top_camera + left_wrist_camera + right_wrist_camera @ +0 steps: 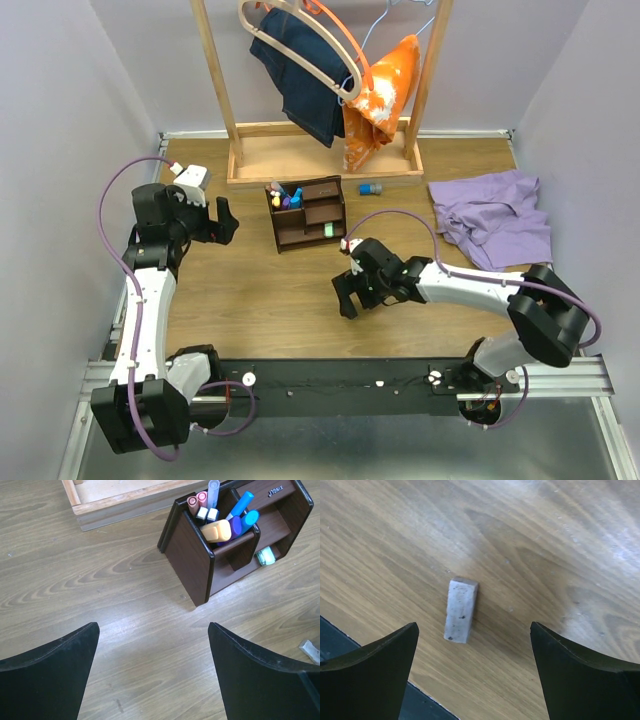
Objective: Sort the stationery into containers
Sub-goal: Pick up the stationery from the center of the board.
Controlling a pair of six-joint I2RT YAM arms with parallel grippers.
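The dark brown organizer [307, 212] stands mid-table; in the left wrist view [225, 545] its upright slots hold several pens and highlighters [227, 522], and a green item [266, 556] lies in a low tray. A small beige eraser block [460, 609] lies on the wood near the table's front edge. My right gripper [473, 630] is open above it, with the block between the jaws, nearer the left one. The eraser is hidden under the gripper [350, 297] in the top view. My left gripper [225, 222] is open and empty, left of the organizer. A blue-capped item [371, 188] lies to the right of the organizer, near its back corner.
A tall light-wood clothes rack [320, 160] with jeans and an orange garment stands at the back. A purple cloth [490, 215] lies at the right. The table's dark front edge [350, 645] is close to the eraser. A small pale object [310, 650] lies right of my left gripper.
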